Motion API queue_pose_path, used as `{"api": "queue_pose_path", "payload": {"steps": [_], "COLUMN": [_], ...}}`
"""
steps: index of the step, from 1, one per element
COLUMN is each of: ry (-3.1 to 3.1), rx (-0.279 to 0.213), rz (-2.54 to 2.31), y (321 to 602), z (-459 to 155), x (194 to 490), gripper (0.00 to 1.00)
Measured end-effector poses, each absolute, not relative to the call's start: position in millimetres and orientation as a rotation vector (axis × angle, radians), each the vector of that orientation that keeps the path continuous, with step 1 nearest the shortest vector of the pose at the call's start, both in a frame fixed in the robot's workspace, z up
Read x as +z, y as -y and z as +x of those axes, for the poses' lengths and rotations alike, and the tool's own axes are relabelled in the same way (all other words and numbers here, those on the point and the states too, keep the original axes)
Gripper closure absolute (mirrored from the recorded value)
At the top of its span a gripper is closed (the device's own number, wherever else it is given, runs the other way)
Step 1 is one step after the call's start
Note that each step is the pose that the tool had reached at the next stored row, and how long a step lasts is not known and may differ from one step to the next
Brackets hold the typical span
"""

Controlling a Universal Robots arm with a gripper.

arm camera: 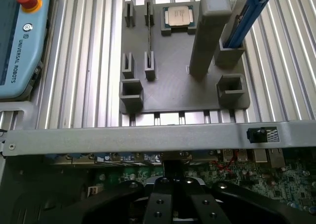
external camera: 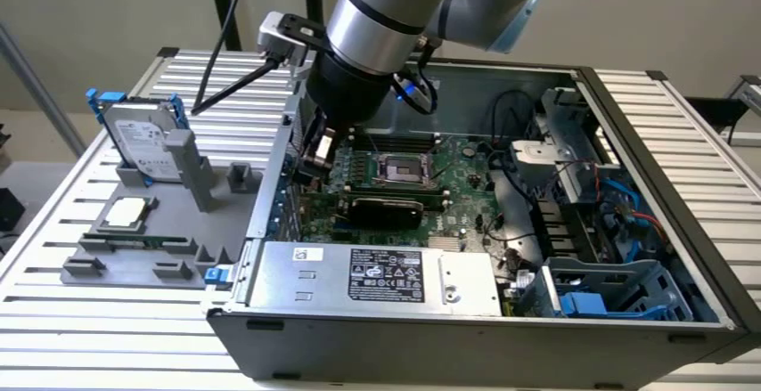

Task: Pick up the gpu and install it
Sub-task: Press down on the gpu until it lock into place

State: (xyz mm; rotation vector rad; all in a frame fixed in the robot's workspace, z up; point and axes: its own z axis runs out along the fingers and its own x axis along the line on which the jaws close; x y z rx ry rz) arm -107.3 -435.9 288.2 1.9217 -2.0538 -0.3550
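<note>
Grey slotted holder tray point(external camera: 131, 262) on exterior view's left, thin memory board in one pair of slots. Slim black-faced gpu card point(external camera: 380, 206) seated across green motherboard point(external camera: 458, 177) (looks installed). Gripper point(arm camera: 173, 204) low beside it; finger state: closed, empty.

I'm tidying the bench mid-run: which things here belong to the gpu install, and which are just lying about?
In the job:
gpu, apparently the black card inside the computer case
gripper, low inside the case

Lying about:
hard drive
processor chip
grey fixture
teach pendant
</note>
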Motion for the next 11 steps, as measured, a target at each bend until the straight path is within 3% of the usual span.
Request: {"api": "queue_pose_path", "payload": {"steps": [11], "ry": [2.074], "rx": [-0.359], "rz": [1.903], "y": [433.1], "z": [-107.2], "x": [288.2], "gripper": [0.89]}}
